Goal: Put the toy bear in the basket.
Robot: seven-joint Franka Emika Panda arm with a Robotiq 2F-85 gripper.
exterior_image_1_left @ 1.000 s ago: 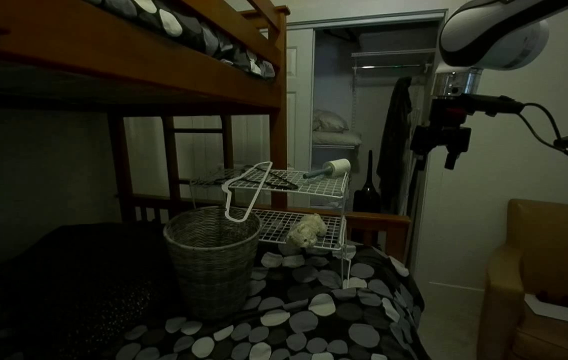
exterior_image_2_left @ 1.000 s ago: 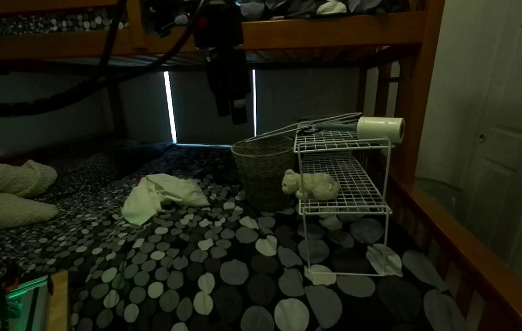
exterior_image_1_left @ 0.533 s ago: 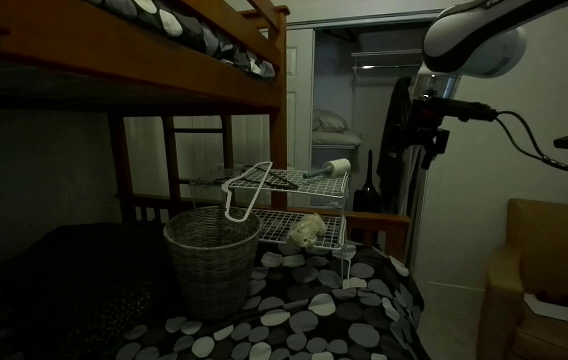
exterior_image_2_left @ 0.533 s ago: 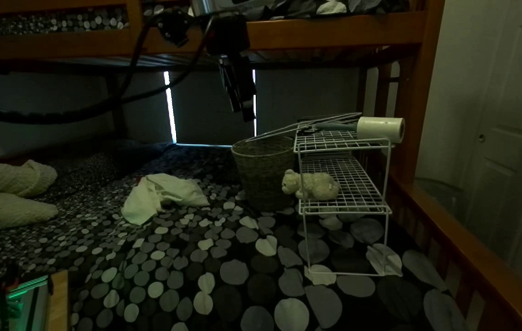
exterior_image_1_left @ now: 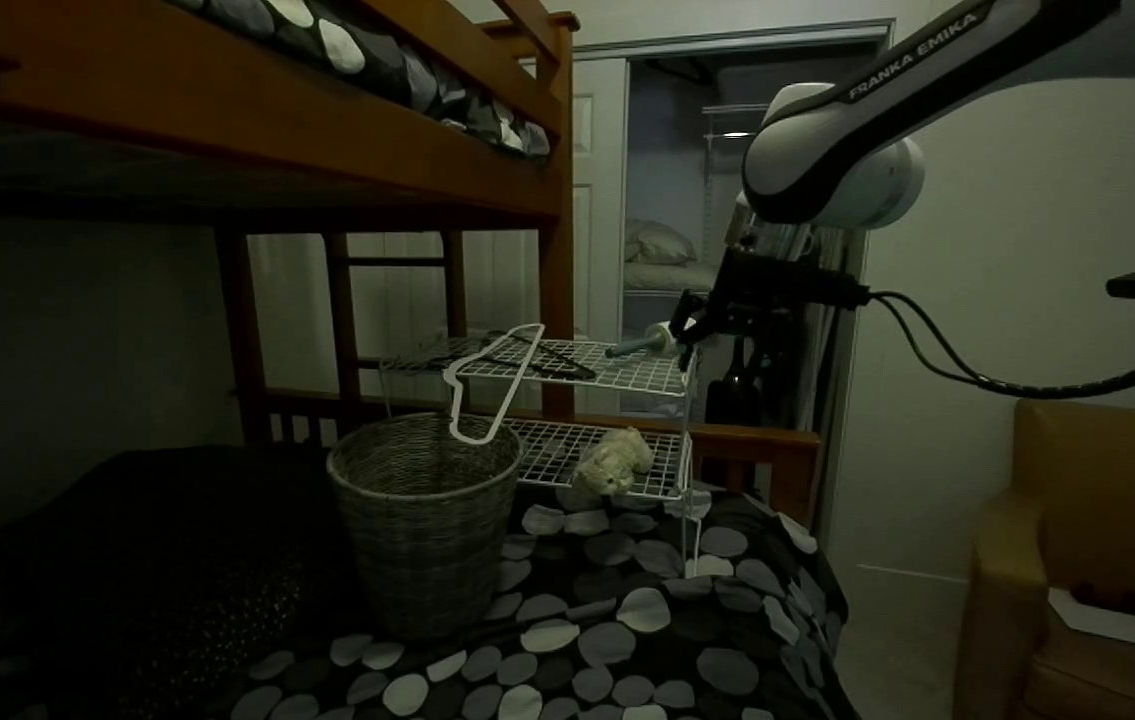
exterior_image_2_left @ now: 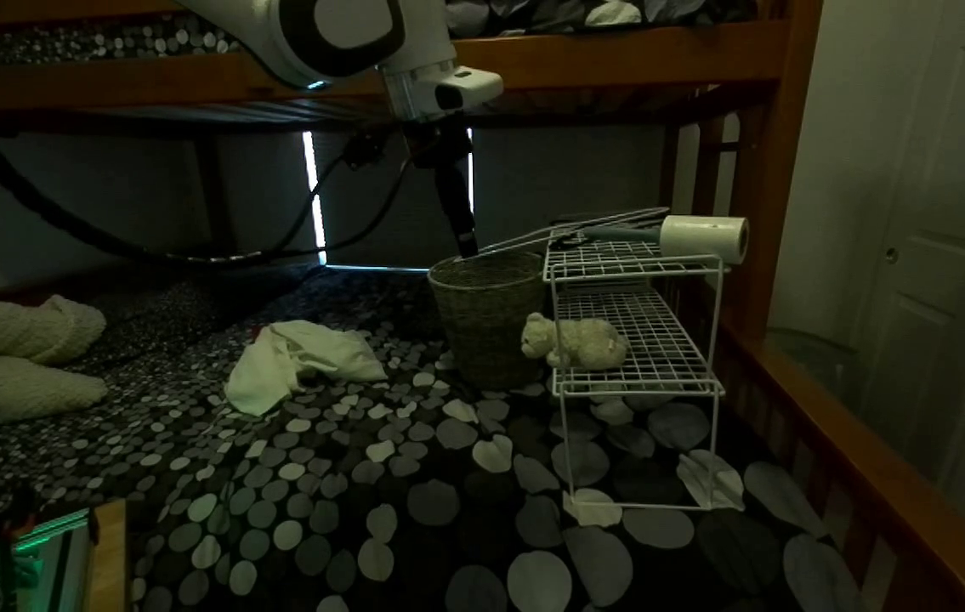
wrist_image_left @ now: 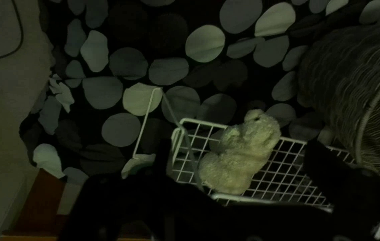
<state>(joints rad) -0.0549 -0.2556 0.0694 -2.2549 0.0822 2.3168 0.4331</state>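
The toy bear, pale and plush, lies on the lower shelf of the white wire rack in both exterior views (exterior_image_1_left: 614,462) (exterior_image_2_left: 591,344); its head reaches over the shelf edge. It also shows in the wrist view (wrist_image_left: 243,150). The round woven basket stands upright beside the rack in both exterior views (exterior_image_1_left: 427,545) (exterior_image_2_left: 482,327) and at the right of the wrist view (wrist_image_left: 344,73). My gripper (wrist_image_left: 239,149) is open and empty, its dark fingers apart with the bear seen between and beyond them. In an exterior view the gripper (exterior_image_2_left: 467,242) is well above the bear's level.
The wire rack (exterior_image_1_left: 627,378) has a top shelf over the bear, with a lint roller (exterior_image_2_left: 703,240) and hangers. A white hanger (exterior_image_1_left: 497,385) leans from it over the basket's rim. A pale cloth (exterior_image_2_left: 303,361) lies on the bed. The upper bunk (exterior_image_2_left: 618,64) hangs above.
The arm has come down and toward the rack, and the gripper has tilted. The bear, basket and rack have not moved.
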